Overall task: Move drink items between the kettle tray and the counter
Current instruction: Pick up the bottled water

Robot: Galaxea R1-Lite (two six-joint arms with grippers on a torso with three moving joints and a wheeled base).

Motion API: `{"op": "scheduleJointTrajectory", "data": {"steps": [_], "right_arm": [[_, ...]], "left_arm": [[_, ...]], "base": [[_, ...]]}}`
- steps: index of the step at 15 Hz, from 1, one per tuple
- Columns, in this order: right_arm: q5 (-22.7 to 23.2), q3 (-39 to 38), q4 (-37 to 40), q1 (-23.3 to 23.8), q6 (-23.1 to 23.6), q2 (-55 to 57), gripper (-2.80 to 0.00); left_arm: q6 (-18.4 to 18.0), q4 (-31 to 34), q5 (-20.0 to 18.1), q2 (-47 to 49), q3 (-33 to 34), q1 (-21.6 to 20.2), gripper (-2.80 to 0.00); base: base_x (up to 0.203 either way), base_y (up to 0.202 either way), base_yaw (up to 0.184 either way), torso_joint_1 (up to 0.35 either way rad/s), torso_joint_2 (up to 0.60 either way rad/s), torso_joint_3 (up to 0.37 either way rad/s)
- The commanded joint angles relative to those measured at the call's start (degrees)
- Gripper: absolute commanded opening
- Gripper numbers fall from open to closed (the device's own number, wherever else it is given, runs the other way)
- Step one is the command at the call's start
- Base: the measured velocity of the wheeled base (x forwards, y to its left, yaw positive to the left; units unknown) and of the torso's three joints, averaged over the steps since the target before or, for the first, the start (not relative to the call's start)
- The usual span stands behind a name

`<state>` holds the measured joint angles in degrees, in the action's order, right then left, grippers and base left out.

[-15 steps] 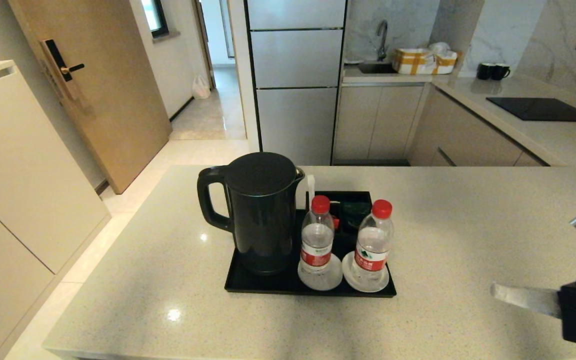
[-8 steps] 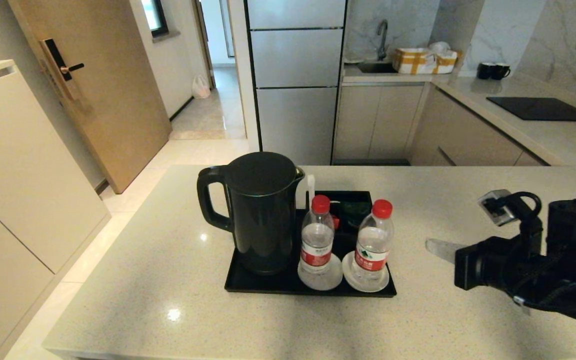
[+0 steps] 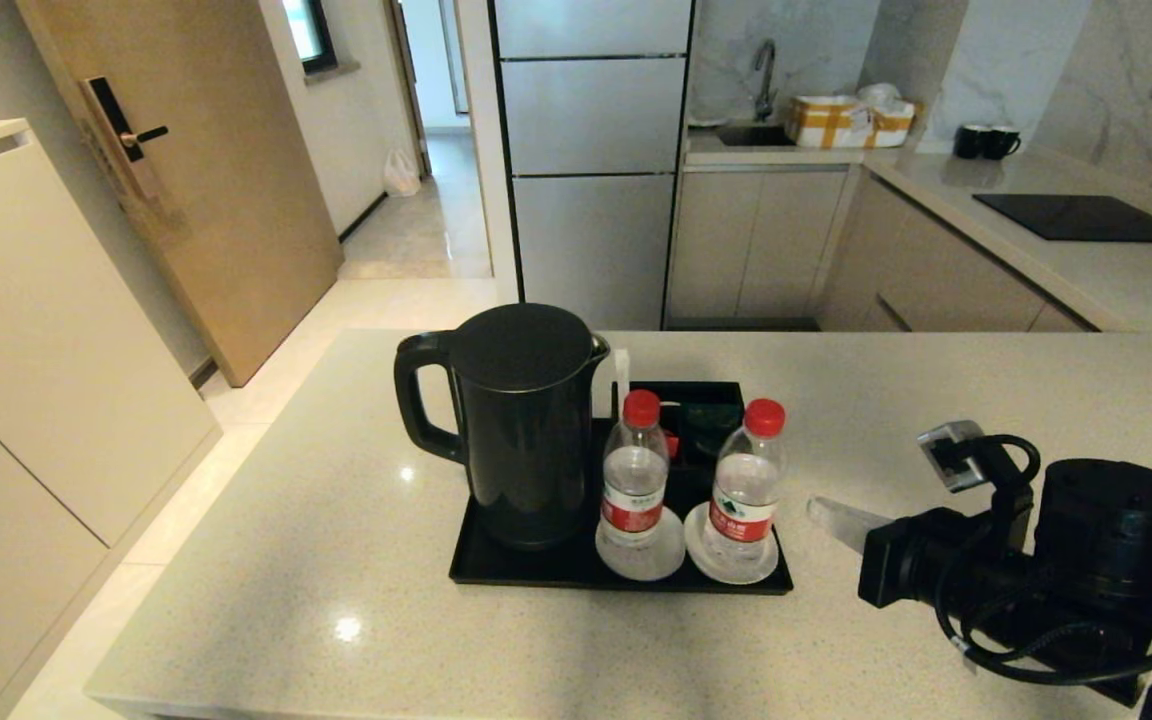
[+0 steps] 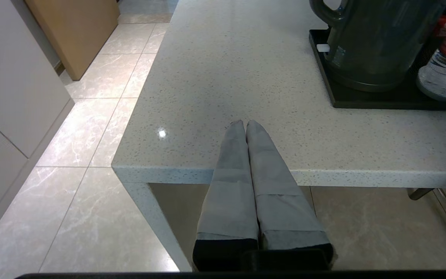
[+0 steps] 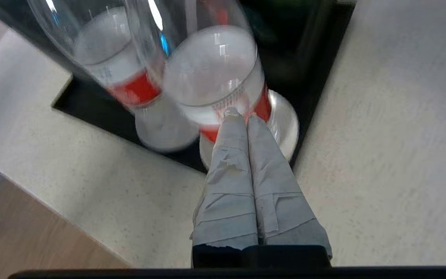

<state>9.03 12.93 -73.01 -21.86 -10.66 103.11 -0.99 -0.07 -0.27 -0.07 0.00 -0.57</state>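
Pale speckled stone table (image 3: pixel 936 400); right tool (image 3: pixel 821 512) pinched together, empty, aimed beside red-capped clear plastic bottle (image 3: pixel 744 478) on black tray (image 3: pixel 496 568), likely lining up grasp; left tool (image 4: pixel 245 124) pinched together too, parked at table edge.

Two bottles (image 3: pixel 744 480) stand right of kettle (image 3: pixel 521 425) on tray (image 3: pixel 536 572).

Head camera looks down across the counter (image 3: pixel 356 520); both wrist cameras, closer, share its black tray (image 3: pixel 496 565).

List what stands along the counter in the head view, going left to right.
kettle → left water bottle → right water bottle → right gripper, its fingers shut and pointing toward the bottles. The first three stand on the black tray.
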Motion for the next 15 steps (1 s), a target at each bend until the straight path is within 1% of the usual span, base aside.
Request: {"op": "scheduleJointTrajectory", "data": {"steps": [1,7,8,9,15], "right_arm": [[0.11,-0.63,-0.91,-0.20,-0.15,0.51,-2.80],[-0.16,-1.33,-0.64,-0.55,-0.15,0.25,-2.80],[-1.00,-1.39,-0.35,-0.59,-0.07,0.28,-0.89],[-2.43,-1.16,-0.63,-0.64,-0.14,0.42,0.00],[-2.39,-1.78,-0.99,-2.46,-0.68,0.58,0.00]], "left_arm": [[0.02,-0.01,0.00,0.07,0.09,0.05,-2.80],[-0.07,-0.01,0.00,0.07,0.09,0.05,-2.80],[-0.05,-0.01,0.00,0.07,0.09,0.05,-2.80],[-0.07,-0.01,0.00,0.07,0.09,0.05,-2.80],[-0.07,-0.01,0.00,0.07,0.09,0.05,-2.80]], "base": [[0.000,0.000,0.000,0.000,0.00,0.000],[0.000,0.000,0.000,0.000,0.00,0.000],[0.000,0.000,0.000,0.000,0.00,0.000],[0.000,0.000,0.000,0.000,0.00,0.000],[0.000,0.000,0.000,0.000,0.00,0.000]]}}
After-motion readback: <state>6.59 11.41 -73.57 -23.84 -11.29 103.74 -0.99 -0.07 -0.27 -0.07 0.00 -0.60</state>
